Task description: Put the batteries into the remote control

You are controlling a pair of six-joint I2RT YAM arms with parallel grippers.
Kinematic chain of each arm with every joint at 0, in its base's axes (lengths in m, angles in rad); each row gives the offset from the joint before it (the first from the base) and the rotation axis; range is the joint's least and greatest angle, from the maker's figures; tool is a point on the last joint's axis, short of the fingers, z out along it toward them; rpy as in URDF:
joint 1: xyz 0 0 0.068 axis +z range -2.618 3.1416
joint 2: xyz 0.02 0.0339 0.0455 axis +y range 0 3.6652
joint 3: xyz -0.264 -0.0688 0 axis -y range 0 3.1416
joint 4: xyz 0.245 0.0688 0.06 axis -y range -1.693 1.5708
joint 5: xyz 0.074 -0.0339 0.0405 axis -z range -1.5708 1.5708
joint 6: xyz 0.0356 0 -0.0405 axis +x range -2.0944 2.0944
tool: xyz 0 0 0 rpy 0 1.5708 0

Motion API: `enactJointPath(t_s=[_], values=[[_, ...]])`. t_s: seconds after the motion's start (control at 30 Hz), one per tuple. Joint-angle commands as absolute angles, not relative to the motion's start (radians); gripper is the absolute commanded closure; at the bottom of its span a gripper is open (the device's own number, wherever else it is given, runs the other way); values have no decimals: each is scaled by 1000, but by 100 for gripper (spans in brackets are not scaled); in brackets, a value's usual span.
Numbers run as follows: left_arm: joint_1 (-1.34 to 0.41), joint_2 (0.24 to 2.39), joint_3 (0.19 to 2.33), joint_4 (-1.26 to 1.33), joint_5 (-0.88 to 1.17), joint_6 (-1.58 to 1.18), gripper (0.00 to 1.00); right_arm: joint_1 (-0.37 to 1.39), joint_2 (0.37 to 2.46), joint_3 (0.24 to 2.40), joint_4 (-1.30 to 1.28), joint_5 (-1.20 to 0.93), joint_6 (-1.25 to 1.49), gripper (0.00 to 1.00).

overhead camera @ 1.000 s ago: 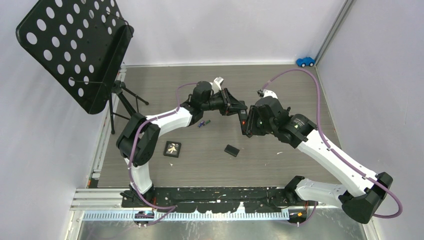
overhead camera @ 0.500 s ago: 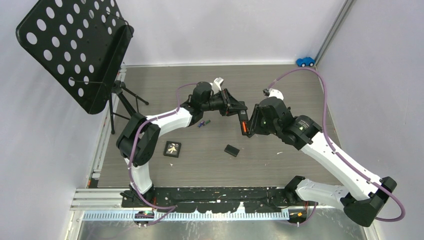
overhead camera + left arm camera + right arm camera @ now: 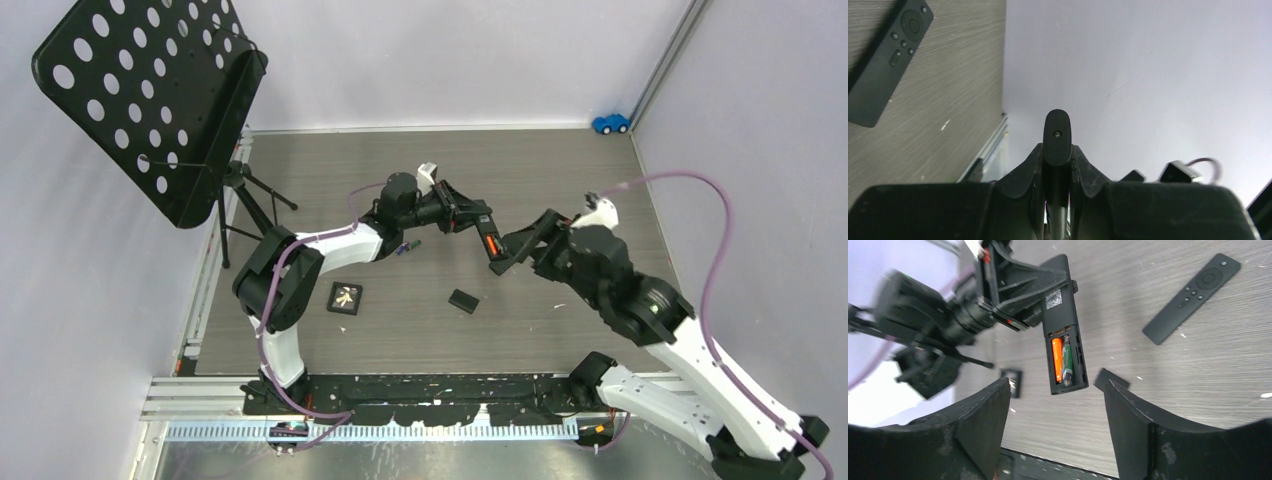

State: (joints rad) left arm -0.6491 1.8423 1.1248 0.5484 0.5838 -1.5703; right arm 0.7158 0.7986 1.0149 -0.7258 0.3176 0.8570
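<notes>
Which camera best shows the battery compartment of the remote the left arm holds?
Right wrist: the remote faces it with its compartment open, an orange battery and a green battery seated inside. Top external shows only an orange sliver. Left wrist sees just the remote's end, edge-on in the left gripper.

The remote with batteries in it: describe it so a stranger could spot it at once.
Look at the middle of the wooden table, where the left hand holds a black remote off the surface. Unlike the other remote lying flat with its buttons up, this one shows its open back, an orange battery and a green battery side by side inside.
</notes>
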Motion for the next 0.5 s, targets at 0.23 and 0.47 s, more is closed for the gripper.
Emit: enactJointPath(t_s=[0.23, 0.47], values=[[-658, 1812, 1115, 801, 489, -1842, 100, 711, 530, 786, -450, 400, 1264, 21], [-670, 1802, 1113, 818, 504, -1848, 100, 712, 534, 722, -321, 347, 1338, 19]])
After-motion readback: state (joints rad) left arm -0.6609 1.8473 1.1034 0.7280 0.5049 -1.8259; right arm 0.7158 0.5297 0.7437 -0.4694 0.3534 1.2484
